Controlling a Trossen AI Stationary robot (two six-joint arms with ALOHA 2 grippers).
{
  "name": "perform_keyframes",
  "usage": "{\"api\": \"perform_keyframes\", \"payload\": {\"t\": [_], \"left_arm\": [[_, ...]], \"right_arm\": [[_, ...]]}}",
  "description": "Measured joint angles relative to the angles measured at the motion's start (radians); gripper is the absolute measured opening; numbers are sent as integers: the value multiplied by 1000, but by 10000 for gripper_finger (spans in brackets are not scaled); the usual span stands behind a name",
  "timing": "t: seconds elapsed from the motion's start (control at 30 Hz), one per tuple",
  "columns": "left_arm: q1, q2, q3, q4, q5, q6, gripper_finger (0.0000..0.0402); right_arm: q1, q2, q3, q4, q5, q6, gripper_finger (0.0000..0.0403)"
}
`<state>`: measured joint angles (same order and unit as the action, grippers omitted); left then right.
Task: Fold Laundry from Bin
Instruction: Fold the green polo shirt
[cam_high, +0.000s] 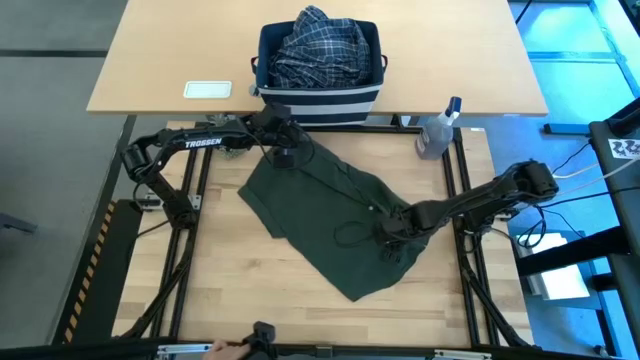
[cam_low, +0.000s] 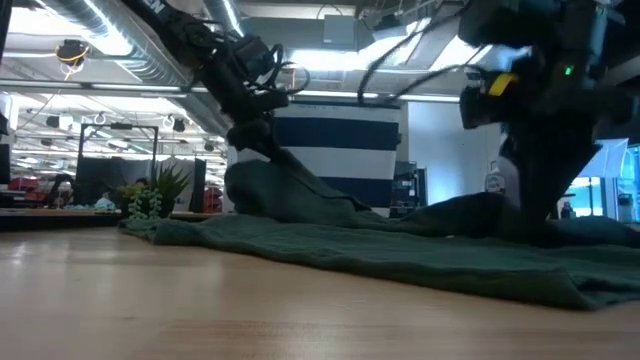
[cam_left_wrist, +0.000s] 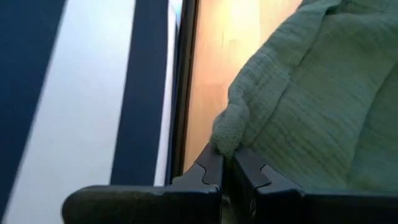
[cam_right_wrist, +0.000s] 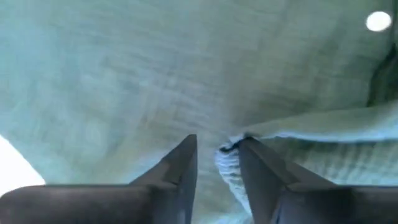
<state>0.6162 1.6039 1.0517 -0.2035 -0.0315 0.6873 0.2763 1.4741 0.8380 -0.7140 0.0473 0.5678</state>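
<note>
One olive garment (cam_high: 335, 215) sprawls on wood table (cam_high: 230, 290) — bin (cam_high: 320, 95) behind.

Setting: open-plan robotics lab or workshop hall. Evidence: wooden table (cam_high: 250, 290) fixed in a black metal frame (cam_high: 468, 262), loose cables beyond the frame's right side. Behind the table: exposed ceiling ducts (cam_low: 100, 45), strip lights, rows of desks, a potted plant (cam_low: 155, 195). Concrete floor around the table.
</note>
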Motion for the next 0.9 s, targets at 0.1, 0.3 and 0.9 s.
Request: {"api": "perform_keyframes", "payload": {"t": [0.1, 0.3, 0.9], "left_arm": [[9, 0, -15, 0, 0, 0, 0], [8, 0, -17, -2, 0, 1, 0], [-56, 0, -17, 2, 0, 127, 0]], "right_arm": [[30, -22, 29, -57, -15, 1, 133], [52, -41, 70, -244, 73, 34, 144], [-163, -46, -124, -122, 248, 78, 53]]}}
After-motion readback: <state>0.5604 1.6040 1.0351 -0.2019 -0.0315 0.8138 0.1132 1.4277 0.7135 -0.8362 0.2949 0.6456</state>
